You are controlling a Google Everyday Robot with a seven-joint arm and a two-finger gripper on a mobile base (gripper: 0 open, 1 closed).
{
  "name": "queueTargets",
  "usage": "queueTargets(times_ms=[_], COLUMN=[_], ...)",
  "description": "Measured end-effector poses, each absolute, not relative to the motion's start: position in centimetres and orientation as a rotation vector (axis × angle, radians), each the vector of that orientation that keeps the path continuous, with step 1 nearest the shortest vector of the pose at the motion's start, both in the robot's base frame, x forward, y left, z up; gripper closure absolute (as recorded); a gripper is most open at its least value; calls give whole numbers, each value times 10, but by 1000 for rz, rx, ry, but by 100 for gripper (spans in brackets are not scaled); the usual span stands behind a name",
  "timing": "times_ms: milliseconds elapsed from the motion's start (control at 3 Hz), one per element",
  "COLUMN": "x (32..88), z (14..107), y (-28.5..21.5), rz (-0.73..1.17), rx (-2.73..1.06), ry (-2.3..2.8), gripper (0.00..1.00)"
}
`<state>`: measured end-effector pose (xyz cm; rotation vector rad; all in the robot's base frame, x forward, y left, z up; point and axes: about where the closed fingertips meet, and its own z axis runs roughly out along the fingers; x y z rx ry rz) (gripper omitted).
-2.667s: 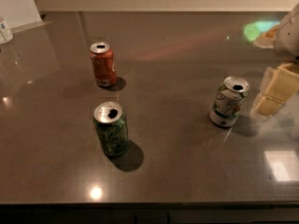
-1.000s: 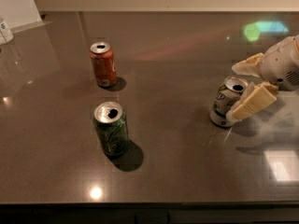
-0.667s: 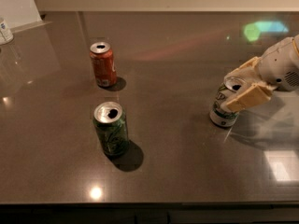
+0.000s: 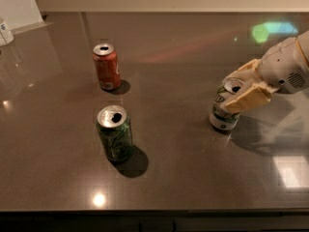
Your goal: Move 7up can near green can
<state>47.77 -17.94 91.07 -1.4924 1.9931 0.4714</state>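
Note:
The 7up can (image 4: 222, 117), white with a dark green base and a silver top, stands upright at the right of the dark table (image 4: 183, 168). My gripper (image 4: 231, 92) reaches in from the right. Its tan fingers (image 4: 247, 98) sit on either side of the can's upper part, snug against it, and the near finger covers part of the can's front. The green can (image 4: 115, 134), all green with pale squiggles, stands upright at the lower left, well apart from the 7up can.
An orange-red can (image 4: 106, 66) stands behind the green can at the upper left. A white object (image 4: 5, 32) sits at the far left edge. The table's front edge runs along the bottom of the view.
My gripper has moved left from beside the 7up can until its fingers sit around the can's top. The 7up can has shifted slightly left; the other cans have not moved.

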Motion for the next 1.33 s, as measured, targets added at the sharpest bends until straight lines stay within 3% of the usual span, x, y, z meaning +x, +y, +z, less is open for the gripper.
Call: queueTargets(times_ms=[333, 1333], x=[479, 453], z=[917, 920], y=[-151, -46], rz=[531, 675], rx=[-1525, -1740], ry=[1935, 1746], gripper=[100, 100])
